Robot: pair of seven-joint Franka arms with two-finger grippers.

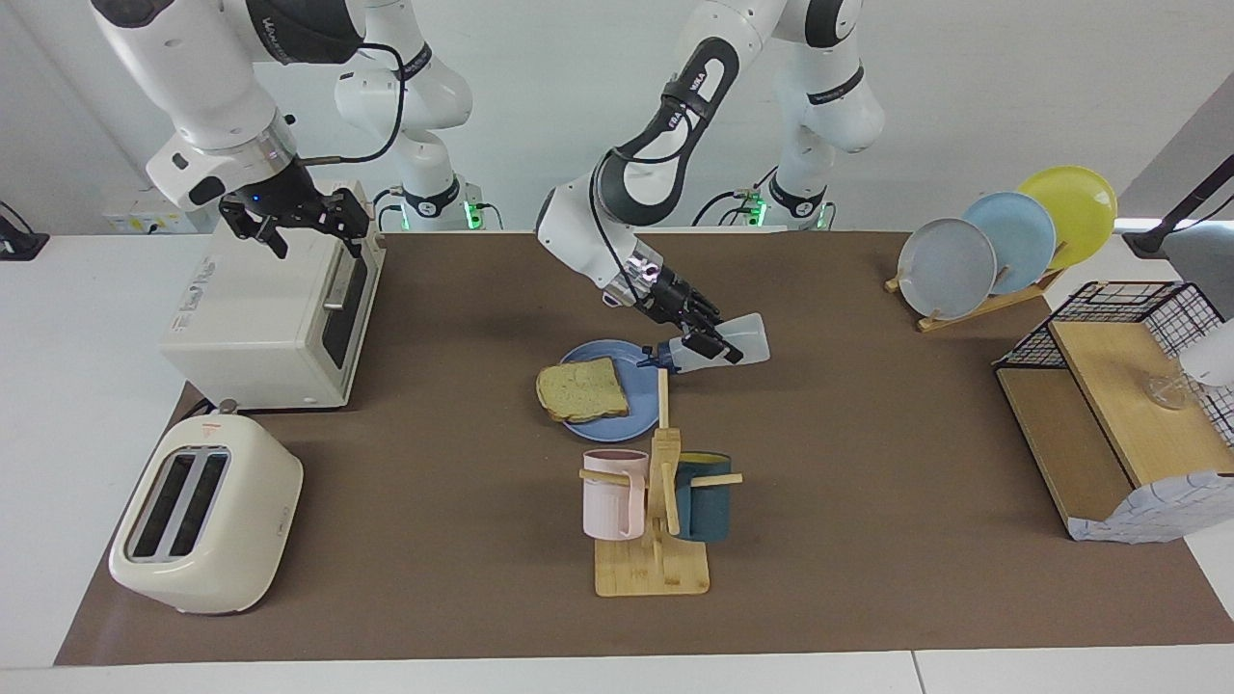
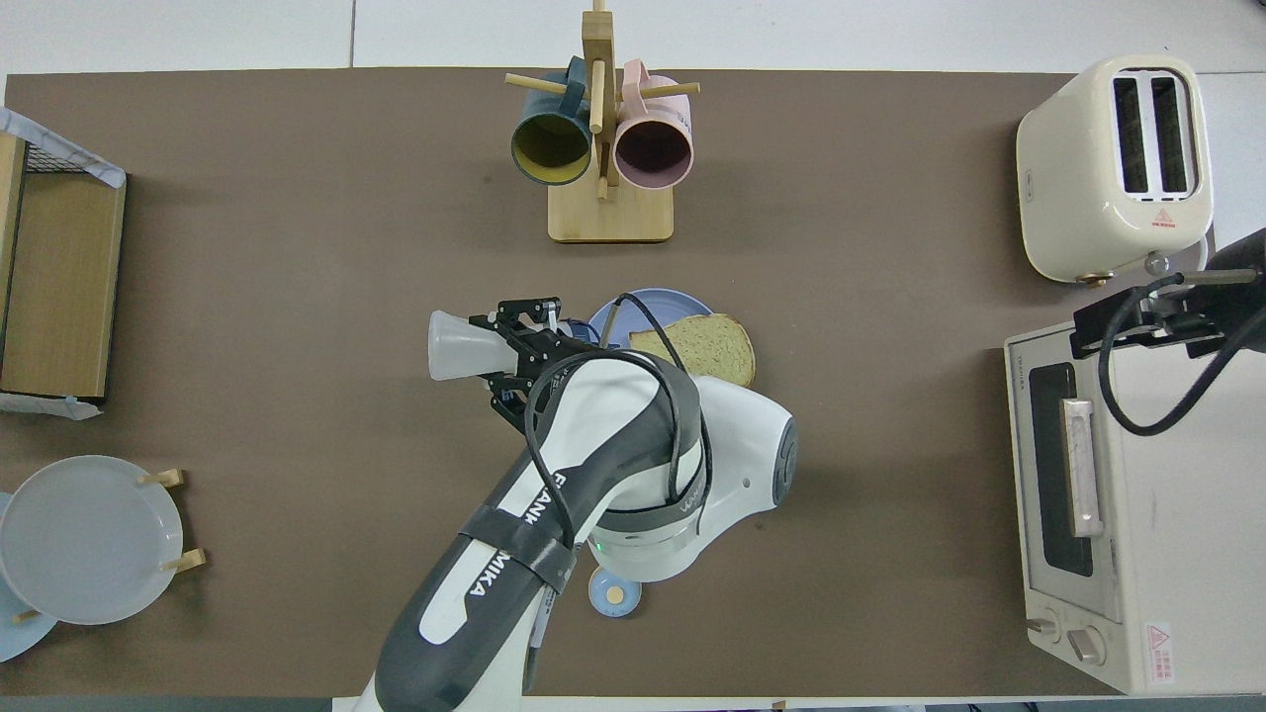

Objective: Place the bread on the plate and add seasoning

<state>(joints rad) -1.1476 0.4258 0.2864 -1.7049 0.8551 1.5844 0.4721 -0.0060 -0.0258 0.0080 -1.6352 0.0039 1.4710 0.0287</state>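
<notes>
The bread (image 1: 583,390) lies on the blue plate (image 1: 603,359) at mid-table and overhangs its rim toward the right arm's end. Both show in the overhead view, the bread (image 2: 707,346) and the plate (image 2: 643,305). My left gripper (image 1: 711,345) is shut on the seasoning bottle (image 1: 742,339). It holds the bottle tipped on its side, the dark cap (image 1: 660,359) pointing over the plate's edge. From overhead the gripper (image 2: 519,351) and the bottle (image 2: 460,346) show beside the plate. My right gripper (image 1: 318,241) is open and empty over the toaster oven, and the arm moves slowly there.
A toaster oven (image 1: 270,308) and a cream toaster (image 1: 202,511) stand at the right arm's end. A mug tree (image 1: 656,511) with two mugs stands farther from the robots than the plate. A plate rack (image 1: 1003,241) and a wire basket (image 1: 1118,386) stand at the left arm's end. A small bell (image 2: 613,593) sits under the left arm.
</notes>
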